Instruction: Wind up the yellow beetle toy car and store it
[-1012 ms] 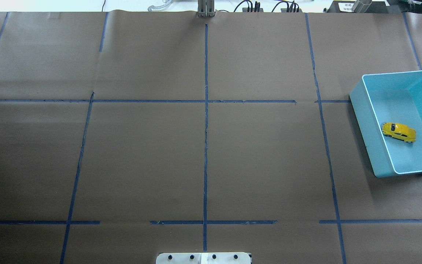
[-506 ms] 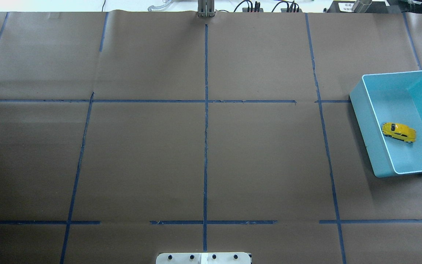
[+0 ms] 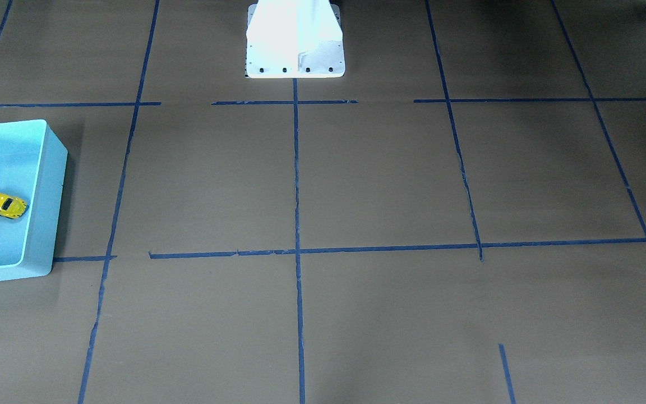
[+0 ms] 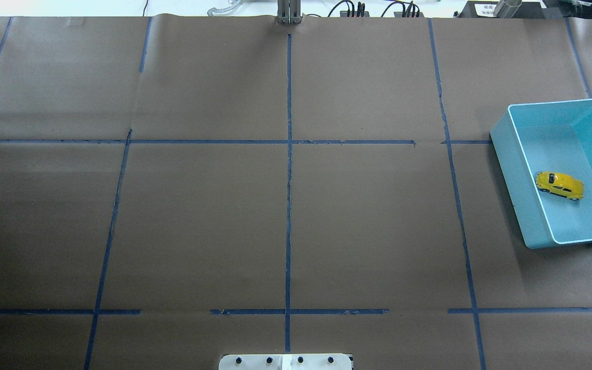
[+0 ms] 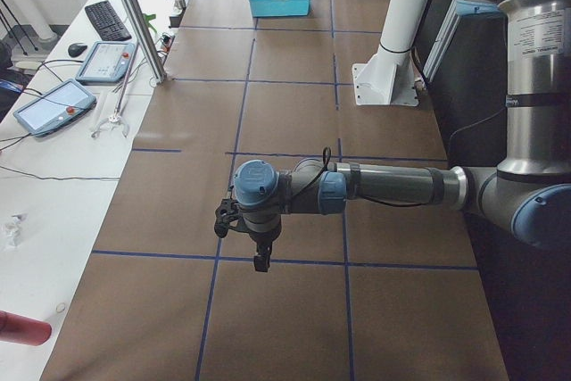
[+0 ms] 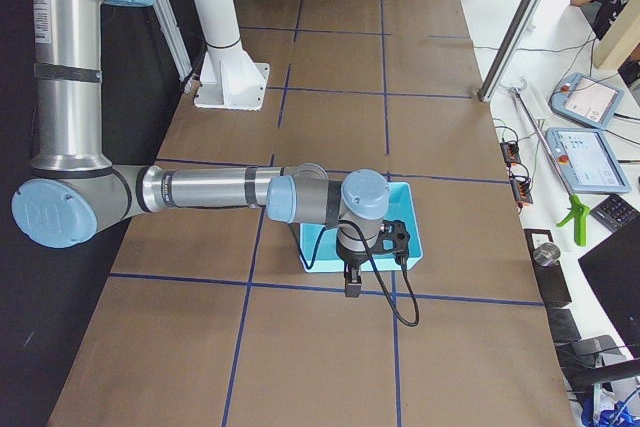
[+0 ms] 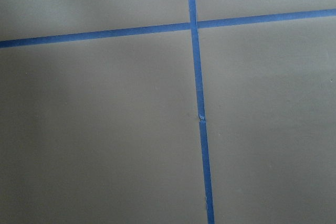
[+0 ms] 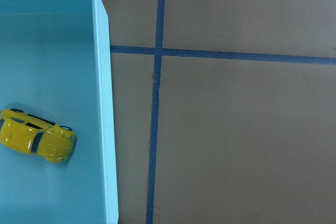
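The right gripper (image 6: 352, 287) hangs over the table (image 4: 368, 216) just beside the bin (image 4: 518, 174). It shows only in the side view, so I cannot tell whether its fingers are spread or closed. Nothing visible is held in it.

Below its wrist camera, the car (image 8: 37, 141) sits on the bin floor and appears to rest on its wheels. One end is close to the long wall that faces the table's middle. I cannot tell whether that end touches the wall.

I judge the car to be light and stiff, with a hard, glossy, rounded shell that finger pads could easily slip off. Its small wheels probably let it roll away if it is pushed along its length. The best hold is likely across the two flanks at the doors, low down and between the wheels, with the fingers coming straight down. The nearby wall leaves little room at that end, so the hand should be turned so that neither finger lands there.

From overhead, the roof looks smooth. I cannot see a winding knob. If there is one, one gripper would probably have to pin the body while the other turns it. The car is probably fragile only at the axles.

Since the car already lies in the bin, the storing looks done. Whether it has been wound cannot be seen.

Farthest away, the left gripper (image 5: 260, 260) hangs over the table's opposite end, well apart from the bin. I cannot tell whether it is spread or closed either.
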Robot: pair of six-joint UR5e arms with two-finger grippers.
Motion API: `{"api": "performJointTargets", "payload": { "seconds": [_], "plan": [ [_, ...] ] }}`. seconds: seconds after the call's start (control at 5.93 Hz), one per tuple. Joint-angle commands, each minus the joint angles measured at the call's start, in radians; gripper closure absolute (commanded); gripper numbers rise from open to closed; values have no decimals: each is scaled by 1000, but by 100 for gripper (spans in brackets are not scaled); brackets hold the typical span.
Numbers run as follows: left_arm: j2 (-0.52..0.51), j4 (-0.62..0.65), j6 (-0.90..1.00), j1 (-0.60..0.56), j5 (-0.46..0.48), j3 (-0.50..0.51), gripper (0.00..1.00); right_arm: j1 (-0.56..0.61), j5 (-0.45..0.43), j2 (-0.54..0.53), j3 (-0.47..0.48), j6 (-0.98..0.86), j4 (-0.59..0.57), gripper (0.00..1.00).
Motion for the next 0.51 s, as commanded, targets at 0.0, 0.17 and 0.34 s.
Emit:
{"api": "performJointTargets", "payload": {
  "seconds": [0.0, 0.17, 0.34],
  "plan": [
    [0, 0, 0, 0, 0, 0, 0, 0, 0, -1, 0, 2, 0, 0],
    [1, 0, 0, 0, 0, 0, 0, 0, 0, -1, 0, 2, 0, 0],
    [0, 0, 0, 0, 0, 0, 0, 0, 0, -9, -2, 2, 0, 0]
  ]
}}
